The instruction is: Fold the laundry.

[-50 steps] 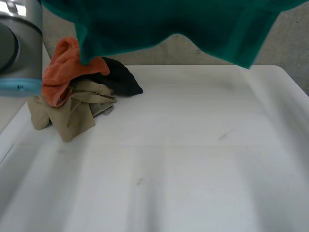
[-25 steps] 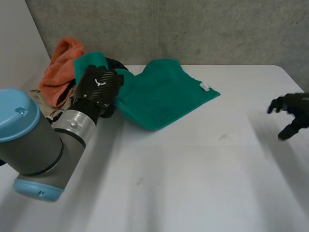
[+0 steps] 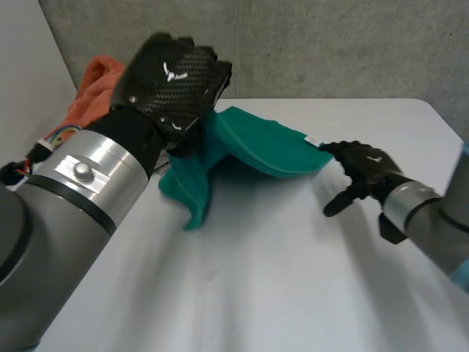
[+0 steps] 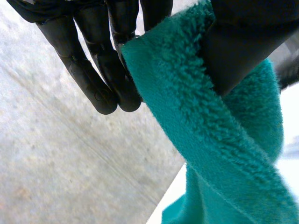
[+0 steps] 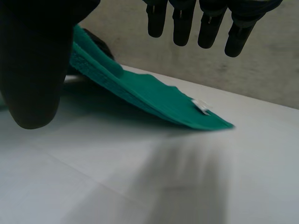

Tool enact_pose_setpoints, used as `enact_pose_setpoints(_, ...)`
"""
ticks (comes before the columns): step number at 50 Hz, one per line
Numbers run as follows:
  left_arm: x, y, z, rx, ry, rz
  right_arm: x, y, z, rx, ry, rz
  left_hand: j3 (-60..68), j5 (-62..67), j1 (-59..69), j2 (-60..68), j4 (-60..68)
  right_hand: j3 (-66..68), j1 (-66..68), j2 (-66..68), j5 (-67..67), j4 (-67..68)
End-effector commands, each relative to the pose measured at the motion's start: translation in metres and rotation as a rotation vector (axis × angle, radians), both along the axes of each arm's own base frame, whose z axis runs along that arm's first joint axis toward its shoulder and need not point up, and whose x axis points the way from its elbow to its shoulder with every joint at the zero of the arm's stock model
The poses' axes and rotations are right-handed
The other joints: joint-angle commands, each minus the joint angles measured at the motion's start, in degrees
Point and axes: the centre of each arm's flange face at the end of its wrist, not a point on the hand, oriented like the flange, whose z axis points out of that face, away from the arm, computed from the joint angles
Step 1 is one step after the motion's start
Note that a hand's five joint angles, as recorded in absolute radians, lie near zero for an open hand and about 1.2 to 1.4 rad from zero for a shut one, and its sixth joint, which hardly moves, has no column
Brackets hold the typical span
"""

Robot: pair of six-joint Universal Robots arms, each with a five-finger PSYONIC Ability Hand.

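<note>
A white table [image 3: 256,286] carries a green towel [image 3: 256,147] on its far half. The left hand [image 3: 172,77] is above the table's far left part, pinching one edge of the towel between straight fingers [image 4: 96,74] and thumb and holding that edge up off the table. From there the cloth hangs in a bunched fold, and the rest slopes down to rest on the table. Half a second ago the towel lay spread flat on the table and this hand was low at its edge.

The right hand [image 3: 363,172], which was out near the table's right edge, has come in toward the table's middle. Its fingers [image 5: 201,23] are loose and spread, holding nothing, just beside the towel's corner with the small white label [image 5: 202,105]. At the table's far left, behind the left hand, sits an orange cloth [image 3: 91,84].

The towel seems to be pulled clear for folding. The right hand likely needs that labelled corner next.
</note>
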Motion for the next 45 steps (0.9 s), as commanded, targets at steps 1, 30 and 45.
enact_pose_setpoints(1,0.004,0.019,0.031,-0.055,0.051,-0.002,0.029,0.000,-0.024,-0.002,0.041,0.008,11.8,14.3,12.6,11.3,11.4,-1.9,-2.8,-1.9,-2.3,-2.3)
enact_pose_setpoints(30,0.051,0.025,0.095,-0.111,0.250,0.128,-0.023,-0.050,0.005,0.003,-0.012,-0.194,11.8,14.3,12.6,11.3,11.4,68.1,67.2,68.1,67.7,67.7)
enact_pose_setpoints(45,0.096,-0.075,-0.022,0.275,0.011,0.326,-0.130,-0.010,0.165,-0.124,0.519,-0.062,11.8,14.3,12.6,11.3,11.4,68.1,67.2,68.1,67.7,67.7)
